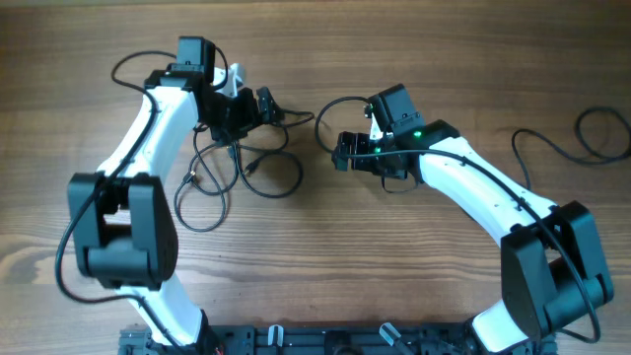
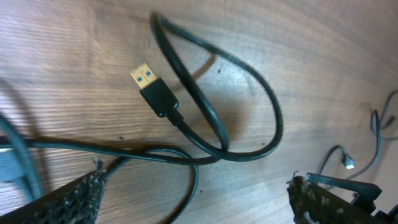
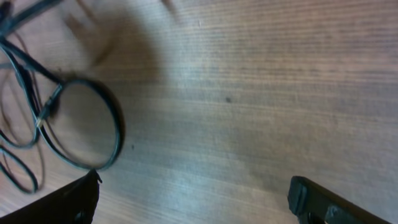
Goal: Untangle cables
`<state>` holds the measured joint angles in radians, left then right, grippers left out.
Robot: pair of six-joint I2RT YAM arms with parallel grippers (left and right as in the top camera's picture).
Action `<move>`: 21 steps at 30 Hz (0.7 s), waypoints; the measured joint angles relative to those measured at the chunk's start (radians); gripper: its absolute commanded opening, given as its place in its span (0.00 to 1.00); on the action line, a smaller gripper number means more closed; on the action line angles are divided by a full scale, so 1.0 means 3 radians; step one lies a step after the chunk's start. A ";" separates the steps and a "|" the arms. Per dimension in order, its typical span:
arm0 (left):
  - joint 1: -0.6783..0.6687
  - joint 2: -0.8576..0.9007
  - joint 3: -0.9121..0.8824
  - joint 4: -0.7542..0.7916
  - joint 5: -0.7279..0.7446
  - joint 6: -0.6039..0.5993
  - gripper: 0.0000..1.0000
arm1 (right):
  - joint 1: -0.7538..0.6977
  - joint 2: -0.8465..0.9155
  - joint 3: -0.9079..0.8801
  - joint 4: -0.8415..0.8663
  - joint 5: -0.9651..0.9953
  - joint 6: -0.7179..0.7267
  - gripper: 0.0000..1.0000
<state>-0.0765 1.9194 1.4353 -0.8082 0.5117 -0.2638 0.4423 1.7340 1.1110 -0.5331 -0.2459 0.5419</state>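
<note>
Left claw (image 1: 267, 106) released and empty, right over the cables (image 2: 199, 101) looped on the bench (image 1: 394, 281); clearly nearer than right claw (image 1: 338, 150), also released, with them off to its left.

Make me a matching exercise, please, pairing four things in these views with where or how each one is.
Things:
1. USB plug
2. small plug
3. tangle
4. green light

Descriptions:
A. on the right arm
B. gold shell, blue inside
C. on the table, under the left arm's end
D. pale tip, low at the right of the left wrist view

Pairs: 1-B, 2-D, 3-C, 4-A
</note>
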 measured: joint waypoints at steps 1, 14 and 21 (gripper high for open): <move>0.0000 -0.0046 0.0000 -0.0001 -0.0060 -0.0001 1.00 | 0.0000 0.0000 -0.0028 0.0055 -0.0003 0.0001 1.00; 0.0000 -0.0104 0.0000 -0.0121 -0.1296 -0.0514 1.00 | 0.0001 0.0001 -0.0570 0.1141 -0.0406 0.0024 1.00; 0.0006 -0.0103 0.0000 -0.0048 -0.1469 -0.0650 1.00 | 0.0066 0.0001 -0.0579 0.1581 -0.0730 0.0027 1.00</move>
<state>-0.0746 1.8885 1.4353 -0.8227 0.0711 -0.4587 0.4622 1.7344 0.9375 -0.0589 -0.4648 0.5499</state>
